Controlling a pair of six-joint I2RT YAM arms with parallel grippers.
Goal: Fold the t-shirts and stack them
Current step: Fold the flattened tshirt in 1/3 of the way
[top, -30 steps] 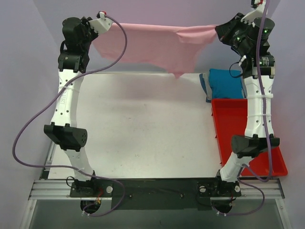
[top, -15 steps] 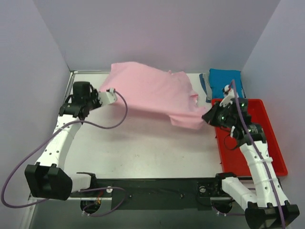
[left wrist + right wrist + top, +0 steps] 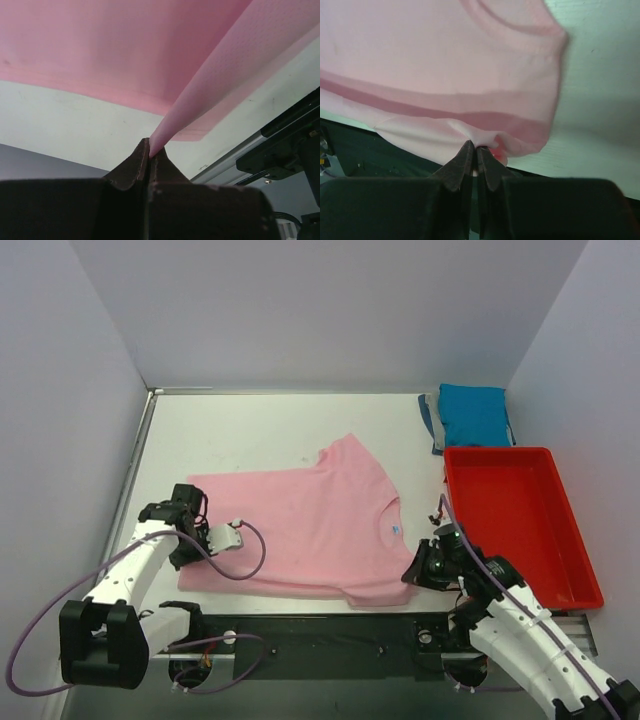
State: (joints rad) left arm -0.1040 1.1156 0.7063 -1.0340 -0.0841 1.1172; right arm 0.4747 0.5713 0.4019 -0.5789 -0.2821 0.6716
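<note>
The light pink t-shirt (image 3: pixel 300 530) lies spread flat on the white table (image 3: pixel 260 430), close to the near edge, with its collar toward the right. My left gripper (image 3: pixel 192 543) is shut on its near left edge; in the left wrist view the cloth (image 3: pixel 125 50) runs taut out of the closed tips (image 3: pixel 150 151). My right gripper (image 3: pixel 410 577) is shut on the near right corner, where pink fabric (image 3: pixel 435 60) bunches at the pinched tips (image 3: pixel 475 148). The teal blue t-shirt (image 3: pixel 473 414) sits folded at the back right.
A red plastic tray (image 3: pixel 512 525) stands along the right side, just beyond my right arm. The black base rail (image 3: pixel 320 635) runs along the near edge just in front of the shirt. Grey walls enclose the left, back and right.
Both arms came down from high at the back toward the near edge. The pink shirt went from hanging stretched between them to lying flat on the table.
</note>
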